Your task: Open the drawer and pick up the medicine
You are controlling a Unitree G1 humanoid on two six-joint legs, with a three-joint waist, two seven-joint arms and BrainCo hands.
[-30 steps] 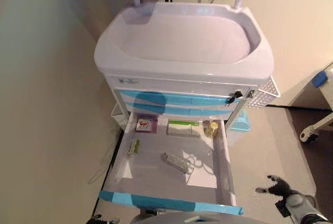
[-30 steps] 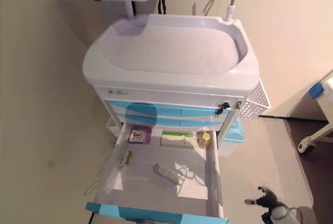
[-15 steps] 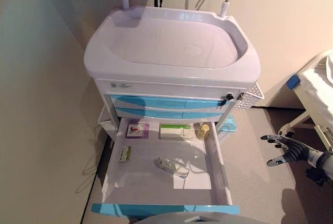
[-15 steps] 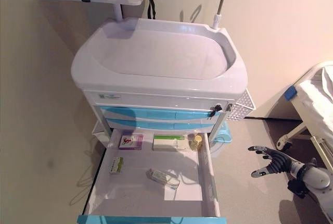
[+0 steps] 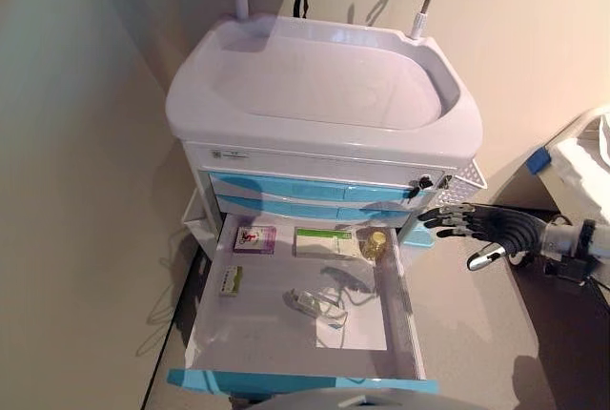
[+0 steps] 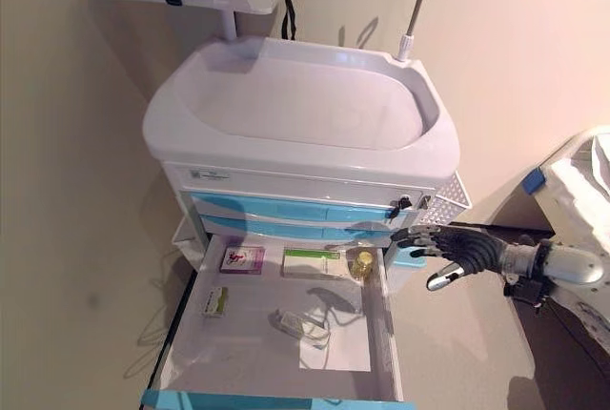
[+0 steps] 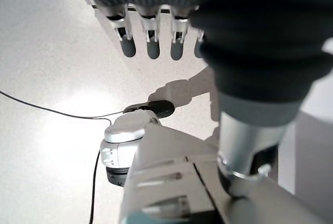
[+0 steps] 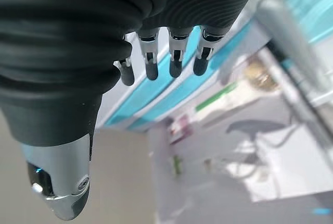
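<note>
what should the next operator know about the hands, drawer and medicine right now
Right robot hand: open, empty, in the air just past the open drawer's right wall.
Left robot hand: open, empty, low over the floor, away from the cart.
In the drawer: yellow-capped bottle, green-and-white box, pink box, small green packet, wrapped pack, paper sheet.
Done: drawer open.
Left: grasp and lift a medicine.
</note>
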